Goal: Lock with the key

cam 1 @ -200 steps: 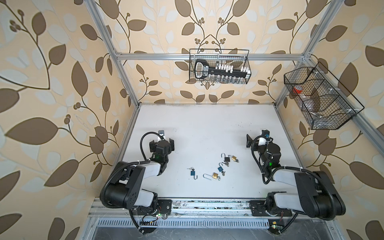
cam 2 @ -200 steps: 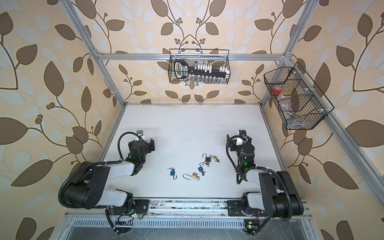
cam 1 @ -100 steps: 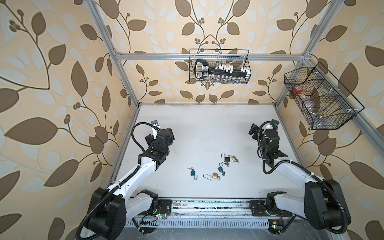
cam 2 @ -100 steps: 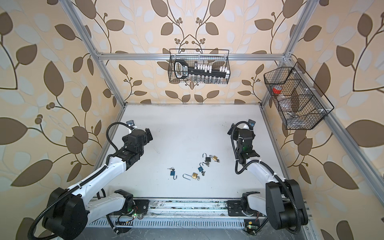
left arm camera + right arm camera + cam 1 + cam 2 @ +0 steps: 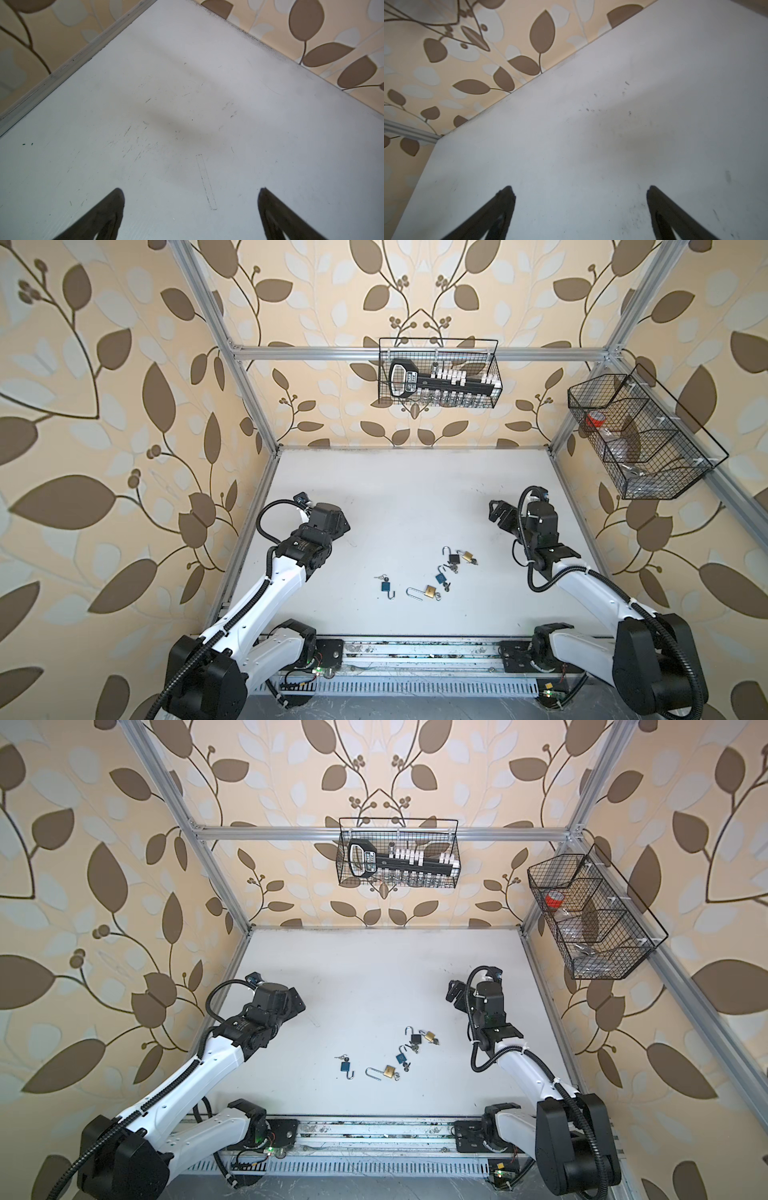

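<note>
Several small padlocks lie with shackles open near the table's front middle in both top views: a blue padlock (image 5: 385,585) (image 5: 345,1065) with a key (image 5: 378,577) beside it, a brass padlock (image 5: 430,592) with a long shackle, a second blue one (image 5: 440,578), a black padlock (image 5: 454,559) and a second brass one (image 5: 468,556). My left gripper (image 5: 338,524) (image 5: 191,193) hangs open over bare table left of them. My right gripper (image 5: 496,512) (image 5: 578,191) is open over bare table to their right. Neither wrist view shows a lock or key.
A wire basket (image 5: 438,373) with a large black key-shaped item hangs on the back wall. A second wire basket (image 5: 640,435) hangs on the right wall. Aluminium frame rails (image 5: 249,531) border the white table (image 5: 407,489).
Both arms have unfolded from a low tucked pose and lifted their grippers above the table. The locks have not moved. Both grippers stay open.
</note>
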`<action>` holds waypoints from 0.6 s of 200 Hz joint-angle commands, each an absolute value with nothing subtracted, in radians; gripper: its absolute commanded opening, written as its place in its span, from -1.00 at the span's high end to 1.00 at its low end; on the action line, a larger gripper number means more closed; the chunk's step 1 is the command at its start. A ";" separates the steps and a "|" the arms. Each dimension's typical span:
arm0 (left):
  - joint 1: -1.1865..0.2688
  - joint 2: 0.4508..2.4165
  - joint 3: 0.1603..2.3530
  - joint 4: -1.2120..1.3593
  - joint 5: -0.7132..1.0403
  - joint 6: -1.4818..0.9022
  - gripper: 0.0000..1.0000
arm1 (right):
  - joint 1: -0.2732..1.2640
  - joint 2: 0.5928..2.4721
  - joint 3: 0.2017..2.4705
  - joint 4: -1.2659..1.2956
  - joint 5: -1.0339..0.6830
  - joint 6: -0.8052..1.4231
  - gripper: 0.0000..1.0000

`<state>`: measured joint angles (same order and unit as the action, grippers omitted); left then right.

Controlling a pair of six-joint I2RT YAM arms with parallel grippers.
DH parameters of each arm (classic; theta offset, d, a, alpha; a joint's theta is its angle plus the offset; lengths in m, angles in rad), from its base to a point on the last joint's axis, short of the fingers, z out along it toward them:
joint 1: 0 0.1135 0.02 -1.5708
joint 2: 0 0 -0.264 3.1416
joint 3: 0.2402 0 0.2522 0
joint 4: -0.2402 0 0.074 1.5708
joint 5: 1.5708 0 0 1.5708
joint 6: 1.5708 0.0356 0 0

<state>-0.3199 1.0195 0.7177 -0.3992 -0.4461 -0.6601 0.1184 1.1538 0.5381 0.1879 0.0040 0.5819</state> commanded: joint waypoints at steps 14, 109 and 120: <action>-0.319 0.950 0.653 -0.320 -0.311 -0.611 -0.98 | 0.166 1.198 0.530 0.154 -0.264 0.526 -0.98; -0.470 1.046 0.686 -0.277 0.023 -0.529 -0.98 | 0.607 1.305 0.646 -0.087 -0.171 0.338 -0.72; -0.489 1.053 0.683 -0.254 0.055 -0.519 -0.98 | 0.636 1.309 0.651 -0.130 -0.167 0.338 -0.65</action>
<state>-0.4583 1.0595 0.6914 -0.3473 -0.0769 -0.5766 0.5846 1.2961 0.6159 0.0002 -0.2150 0.3733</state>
